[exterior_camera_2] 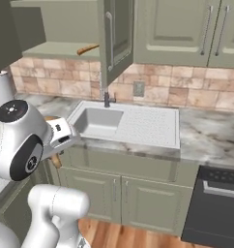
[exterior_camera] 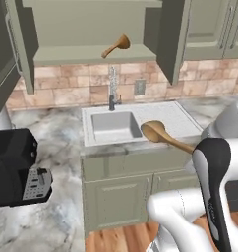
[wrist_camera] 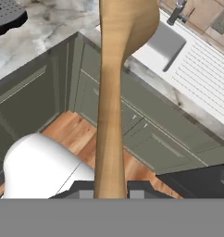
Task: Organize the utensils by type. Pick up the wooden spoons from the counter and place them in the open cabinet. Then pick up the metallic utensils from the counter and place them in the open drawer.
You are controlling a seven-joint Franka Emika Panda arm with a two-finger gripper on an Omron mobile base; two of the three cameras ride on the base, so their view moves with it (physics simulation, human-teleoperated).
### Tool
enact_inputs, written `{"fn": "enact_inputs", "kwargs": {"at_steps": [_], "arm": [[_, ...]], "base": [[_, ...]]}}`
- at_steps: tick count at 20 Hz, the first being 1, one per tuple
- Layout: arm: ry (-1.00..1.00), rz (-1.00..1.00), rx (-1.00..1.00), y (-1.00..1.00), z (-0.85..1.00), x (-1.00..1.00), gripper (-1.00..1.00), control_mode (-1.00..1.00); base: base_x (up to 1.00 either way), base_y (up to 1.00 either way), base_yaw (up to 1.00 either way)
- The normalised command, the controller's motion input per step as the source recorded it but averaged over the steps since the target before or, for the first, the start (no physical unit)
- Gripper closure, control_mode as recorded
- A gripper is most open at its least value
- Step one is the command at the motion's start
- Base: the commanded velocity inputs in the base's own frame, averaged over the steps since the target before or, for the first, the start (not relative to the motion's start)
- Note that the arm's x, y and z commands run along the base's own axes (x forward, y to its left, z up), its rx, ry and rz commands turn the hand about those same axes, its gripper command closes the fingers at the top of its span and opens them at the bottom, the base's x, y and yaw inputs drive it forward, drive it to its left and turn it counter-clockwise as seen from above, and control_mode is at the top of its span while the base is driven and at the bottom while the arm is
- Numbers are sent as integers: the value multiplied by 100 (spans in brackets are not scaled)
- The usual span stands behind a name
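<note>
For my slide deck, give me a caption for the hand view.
End effector grips a wooden spoon by its handle, above base cabinets and the sink.

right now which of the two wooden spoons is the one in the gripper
The wooden spoon out over the sink's front edge, its handle clamped in the gripper. The other wooden spoon lies free on the open cabinet shelf.

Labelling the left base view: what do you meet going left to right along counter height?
Black appliance → sink basin → held wooden spoon → drainboard.
</note>
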Motion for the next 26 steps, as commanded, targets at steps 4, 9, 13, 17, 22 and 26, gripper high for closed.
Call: {"fn": "enact_inputs", "kwargs": {"at_steps": [4, 9, 13, 17, 22, 26], "arm": [[0, 0, 0, 0, 0, 0, 100, 100], [0, 0, 0, 0, 0, 0, 100, 100], [0, 0, 0, 0, 0, 0, 100, 100], [0, 0, 0, 0, 0, 0, 100, 100], [0, 0, 0, 0, 0, 0, 100, 100], [0, 0, 0, 0, 0, 0, 100, 100]], "base": [[46, 29, 5], [47, 34, 8], [39, 34, 11], [33, 31, 13], [35, 34, 13], [48, 27, 14]]}}
